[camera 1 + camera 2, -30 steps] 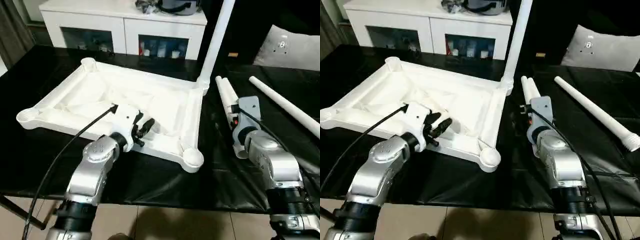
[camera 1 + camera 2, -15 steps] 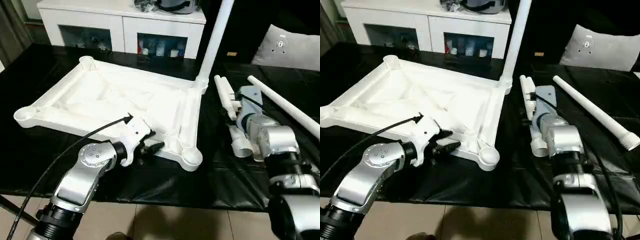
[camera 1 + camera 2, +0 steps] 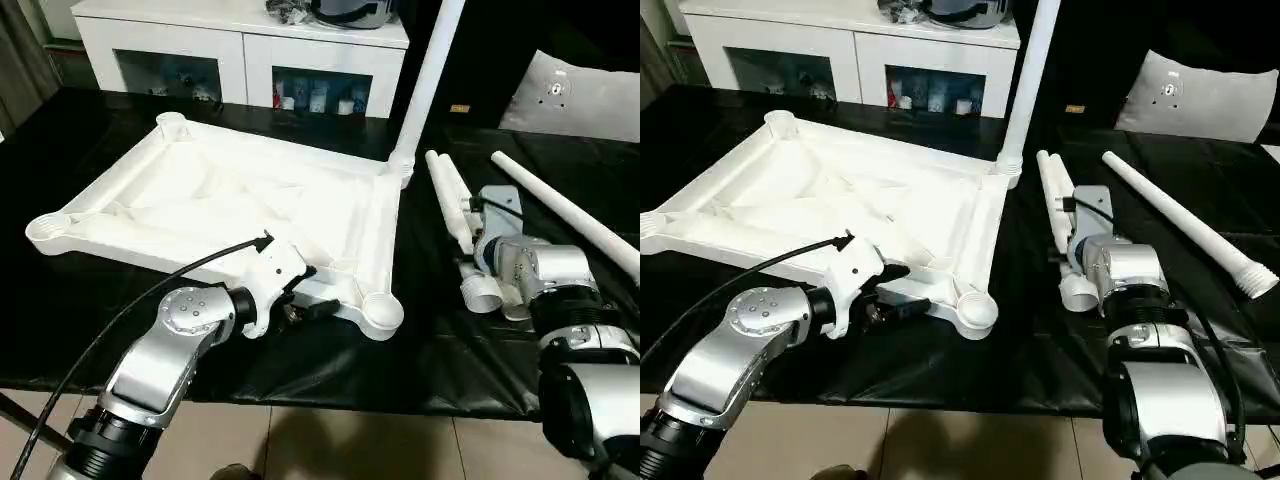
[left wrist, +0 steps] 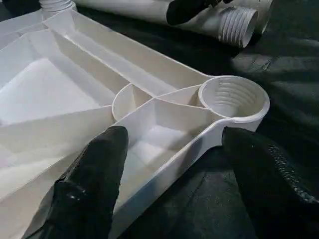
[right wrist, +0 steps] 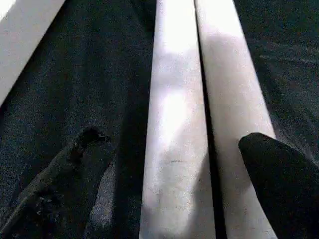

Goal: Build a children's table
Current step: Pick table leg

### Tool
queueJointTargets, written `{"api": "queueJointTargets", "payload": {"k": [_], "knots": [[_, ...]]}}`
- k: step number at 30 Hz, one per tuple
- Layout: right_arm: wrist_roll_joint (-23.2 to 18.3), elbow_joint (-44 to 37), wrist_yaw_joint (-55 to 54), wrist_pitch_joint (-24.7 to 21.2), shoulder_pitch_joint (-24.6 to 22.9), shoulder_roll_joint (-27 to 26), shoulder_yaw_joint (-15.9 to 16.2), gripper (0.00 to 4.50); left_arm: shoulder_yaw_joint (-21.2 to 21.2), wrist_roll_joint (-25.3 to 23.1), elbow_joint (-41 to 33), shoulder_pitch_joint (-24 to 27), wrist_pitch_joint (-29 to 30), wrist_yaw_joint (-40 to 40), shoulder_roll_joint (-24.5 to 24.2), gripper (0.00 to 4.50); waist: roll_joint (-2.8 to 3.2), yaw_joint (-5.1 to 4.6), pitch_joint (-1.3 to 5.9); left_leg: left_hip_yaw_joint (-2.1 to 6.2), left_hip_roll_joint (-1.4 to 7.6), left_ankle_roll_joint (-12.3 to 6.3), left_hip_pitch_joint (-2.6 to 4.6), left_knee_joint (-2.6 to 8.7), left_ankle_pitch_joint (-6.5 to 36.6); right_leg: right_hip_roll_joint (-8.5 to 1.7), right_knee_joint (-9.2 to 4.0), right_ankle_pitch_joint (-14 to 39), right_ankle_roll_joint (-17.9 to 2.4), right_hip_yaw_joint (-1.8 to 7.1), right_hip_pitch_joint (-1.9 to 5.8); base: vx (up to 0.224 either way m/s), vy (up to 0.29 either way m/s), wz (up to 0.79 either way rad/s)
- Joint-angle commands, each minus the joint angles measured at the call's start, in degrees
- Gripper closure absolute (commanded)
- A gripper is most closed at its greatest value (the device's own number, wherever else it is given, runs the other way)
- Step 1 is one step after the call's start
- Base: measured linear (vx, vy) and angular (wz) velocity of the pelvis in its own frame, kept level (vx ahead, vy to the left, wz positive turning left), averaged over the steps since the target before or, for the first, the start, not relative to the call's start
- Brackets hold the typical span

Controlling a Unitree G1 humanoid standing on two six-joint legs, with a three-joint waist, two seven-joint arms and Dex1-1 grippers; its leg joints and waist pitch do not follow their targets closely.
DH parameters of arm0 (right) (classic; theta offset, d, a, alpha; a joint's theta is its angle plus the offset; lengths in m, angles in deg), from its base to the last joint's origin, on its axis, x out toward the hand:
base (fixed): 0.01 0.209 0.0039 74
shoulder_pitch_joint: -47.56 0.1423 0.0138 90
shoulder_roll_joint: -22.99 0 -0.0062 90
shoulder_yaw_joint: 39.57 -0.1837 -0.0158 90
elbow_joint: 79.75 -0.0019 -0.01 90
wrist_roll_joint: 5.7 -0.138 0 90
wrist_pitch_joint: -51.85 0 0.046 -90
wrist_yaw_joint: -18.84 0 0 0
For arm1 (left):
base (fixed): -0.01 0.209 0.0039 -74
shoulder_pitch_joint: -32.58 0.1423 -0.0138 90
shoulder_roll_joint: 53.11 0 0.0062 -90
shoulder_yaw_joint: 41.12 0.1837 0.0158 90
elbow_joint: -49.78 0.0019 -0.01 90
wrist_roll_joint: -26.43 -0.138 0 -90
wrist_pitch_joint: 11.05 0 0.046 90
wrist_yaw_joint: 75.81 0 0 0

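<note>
Head views: table top (image 3: 230, 200) lay upside down on the black bench (image 3: 60, 300); one leg (image 3: 430, 80) stood in its far socket.
Left wrist: left hand (image 4: 174, 169) was spread, straddling the near rim.
Right wrist: right hand (image 5: 169, 164) was spread over two lying legs (image 5: 199, 99).

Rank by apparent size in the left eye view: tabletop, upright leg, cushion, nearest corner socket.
1. Tabletop
2. Upright leg, cut off by the frame's top
3. Cushion, also cropped and farther back, so unsure against the leg
4. Nearest corner socket

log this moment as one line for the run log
top upside down, one leg standing in far socket | left claw open astride near edge by empty socket | right claw open over leg pair
</note>
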State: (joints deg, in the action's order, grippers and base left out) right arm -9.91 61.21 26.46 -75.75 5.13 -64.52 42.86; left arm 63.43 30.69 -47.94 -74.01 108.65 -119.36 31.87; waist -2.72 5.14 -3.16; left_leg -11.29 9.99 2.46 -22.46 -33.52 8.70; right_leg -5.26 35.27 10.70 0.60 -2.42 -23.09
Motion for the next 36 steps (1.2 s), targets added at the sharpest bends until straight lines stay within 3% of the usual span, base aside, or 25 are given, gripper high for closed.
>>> {"api": "queueJointTargets", "payload": {"k": [1, 7, 8, 11, 22, 30, 36], "knots": [[-0.6, 2.0, 0.7, 0.1, 1.1, 0.1, -0.7, 0.00, 0.7, 0.0, -0.4, -1.3, 0.2, -0.4, -0.3, 0.73, -0.31, 0.07, 3.90, 0.98, 2.49, 2.11, 1.60, 3.74, 14.2, -2.53, -3.80, 10.8, -9.2, 1.75, 1.97, 0.000, 0.000, 0.00], [-1.0, 3.7, 3.1, -0.1, 1.2, -0.2, -0.3, 0.00, 1.0, 0.2, -0.5, -1.1, 0.6, -0.5, -0.7, 0.33, -0.25, 0.03, 3.90, 1.04, 2.52, 2.34, 1.62, 3.77, 15.1, -2.53, -3.84, 11.5, -9.3, 1.74, 1.88, 0.000, 0.000, 0.00], [-1.0, 4.0, 3.7, -0.3, 1.2, -0.4, -0.1, 0.28, 1.0, 0.2, -0.6, -1.1, 0.7, -0.6, -0.7, 0.27, -0.30, 0.04, 3.97, 1.06, 2.54, 2.27, 1.61, 3.75, 14.9, -2.54, -3.76, 11.2, -9.3, 1.72, 1.92, 0.000, 0.000, 0.00], [-0.7, 5.5, 4.5, -0.2, 1.4, -0.5, 0.3, 0.42, 1.2, 0.3, -0.6, -1.1, 0.7, -0.6, -0.8, 0.02, -0.24, 0.05, 3.97, 1.01, 2.54, 2.21, 1.64, 3.71, 14.8, -2.56, -3.77, 10.9, -9.8, 1.73, 1.89, 0.000, 0.000, 0.00], [-0.5, 8.6, 5.8, 0.2, 1.5, -0.5, 0.3, 1.44, 1.5, 0.5, -0.8, -1.2, 1.0, -0.7, -1.0, 0.00, -0.36, 0.06, 4.01, 1.07, 2.57, 2.49, 1.63, 3.75, 15.3, -2.60, -3.75, 11.3, -9.7, 1.70, 1.93, 0.000, 0.000, 0.00], [-1.1, 10.3, 5.6, -0.9, 1.8, -0.6, -0.6, 1.44, 1.5, 0.7, -0.8, -1.3, 0.9, -0.9, -1.4, 0.00, -0.24, 0.08, 3.98, 1.16, 2.60, 3.06, 1.81, 3.86, 16.6, -2.56, -3.80, 11.9, -9.8, 1.65, 1.81, 0.000, 0.000, 0.00], [-2.9, 10.7, 2.8, -0.1, 1.9, -0.6, -3.6, 1.44, 1.5, 0.5, -0.5, -1.6, 0.5, -0.9, -1.6, 0.00, -0.26, 0.12, 4.04, 1.14, 2.54, 3.24, 1.79, 3.83, 16.7, -2.55, -3.75, 11.4, -9.7, 1.64, 1.86, 0.000, 0.000, 0.00]]}}
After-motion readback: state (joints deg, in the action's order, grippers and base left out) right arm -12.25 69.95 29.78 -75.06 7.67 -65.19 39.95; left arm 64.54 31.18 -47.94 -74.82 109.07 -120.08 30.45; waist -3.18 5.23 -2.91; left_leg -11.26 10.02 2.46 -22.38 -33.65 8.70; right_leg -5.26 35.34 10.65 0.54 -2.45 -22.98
